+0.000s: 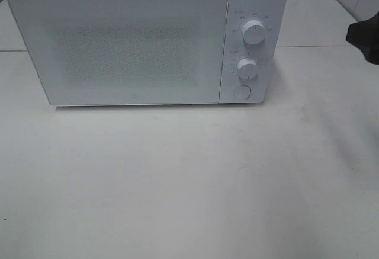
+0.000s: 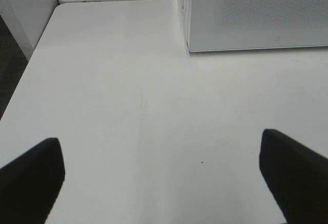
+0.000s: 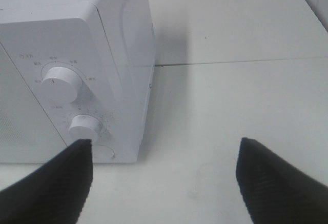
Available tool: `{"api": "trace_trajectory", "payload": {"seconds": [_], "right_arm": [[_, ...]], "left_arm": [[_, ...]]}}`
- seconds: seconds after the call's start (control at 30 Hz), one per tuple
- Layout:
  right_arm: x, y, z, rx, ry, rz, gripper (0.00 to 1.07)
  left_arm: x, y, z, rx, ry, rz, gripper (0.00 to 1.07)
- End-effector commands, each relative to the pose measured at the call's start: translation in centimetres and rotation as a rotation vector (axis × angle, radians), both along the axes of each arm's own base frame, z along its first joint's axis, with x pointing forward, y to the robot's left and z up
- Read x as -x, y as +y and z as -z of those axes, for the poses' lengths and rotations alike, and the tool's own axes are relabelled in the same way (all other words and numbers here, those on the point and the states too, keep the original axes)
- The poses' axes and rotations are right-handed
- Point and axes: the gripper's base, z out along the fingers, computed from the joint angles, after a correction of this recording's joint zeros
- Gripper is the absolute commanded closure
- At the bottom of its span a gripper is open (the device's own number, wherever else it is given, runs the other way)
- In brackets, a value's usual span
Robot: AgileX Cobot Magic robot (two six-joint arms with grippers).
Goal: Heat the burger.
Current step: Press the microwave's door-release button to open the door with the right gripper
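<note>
White table: bare surface across the front of the high view.
White microwave: stands at the back of the table. Its door is shut, and the frosted panel hides the inside.
Control strip on the microwave's right: upper knob, lower knob, round button below them.
Right arm: only a dark part shows at the right edge, level with the knobs.
Left gripper: jaws spread wide with nothing between them, over bare table off the microwave's front left corner.
Right gripper: jaws apart and empty, facing the microwave's right front corner, near the knobs but clear of them.
Burger: no view shows it, so I cannot tell its place relative to either gripper.
</note>
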Motion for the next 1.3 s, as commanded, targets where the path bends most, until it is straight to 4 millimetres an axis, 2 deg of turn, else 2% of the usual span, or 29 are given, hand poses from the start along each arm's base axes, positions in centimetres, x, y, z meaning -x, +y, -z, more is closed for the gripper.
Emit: {"api": "trace_trajectory", "payload": {"seconds": [0.03,0.1,0.27,0.3,0.37,0.5,0.57,0.77,0.87,0.93,1.03,1.1,1.3], "right_arm": [[-0.8,0.2,2.0,-0.024,-0.105,-0.019,0.32],[-1.0,0.3,2.6,-0.025,-0.111,-0.022,0.32],[-1.7,0.8,5.6,0.003,-0.154,-0.029,0.32],[-1.7,0.8,5.6,0.003,-0.154,-0.029,0.32],[-2.2,1.9,6.9,0.043,-0.156,-0.032,0.32],[-2.6,3.0,7.8,0.074,-0.172,-0.029,0.32],[-2.7,4.5,9.3,0.081,-0.181,0.002,0.32],[-2.6,5.7,10.4,0.092,-0.196,0.028,0.32],[-2.6,6.8,11.2,0.095,-0.19,0.03,0.32],[-2.9,8.4,12.1,0.116,-0.174,0.015,0.32],[-3.0,8.8,12.3,0.12,-0.171,0.009,0.32],[-3.3,10.2,13.0,0.126,-0.158,-0.018,0.32],[-3.7,10.9,14.0,0.138,-0.131,-0.035,0.32]], "left_arm": [[0.2,0.0,0.0,-0.002,-0.032,-0.005,0.09],[0.2,0.0,0.0,-0.002,-0.032,-0.005,0.09],[0.2,0.0,0.0,-0.002,-0.032,-0.005,0.09],[0.2,0.0,0.0,-0.002,-0.032,-0.005,0.09],[0.2,0.0,0.0,-0.002,-0.032,-0.005,0.09],[0.2,0.0,0.0,-0.002,-0.032,-0.005,0.09],[0.2,0.0,0.0,-0.002,-0.032,-0.005,0.09],[0.2,0.0,0.0,-0.002,-0.032,-0.005,0.09],[0.2,0.0,0.0,-0.002,-0.032,-0.005,0.09],[0.2,0.0,0.0,-0.002,-0.032,-0.005,0.09],[0.2,0.0,0.0,-0.002,-0.032,-0.005,0.09],[0.2,0.0,0.0,-0.002,-0.032,-0.005,0.09],[0.2,0.0,0.0,-0.002,-0.032,-0.005,0.09]]}}
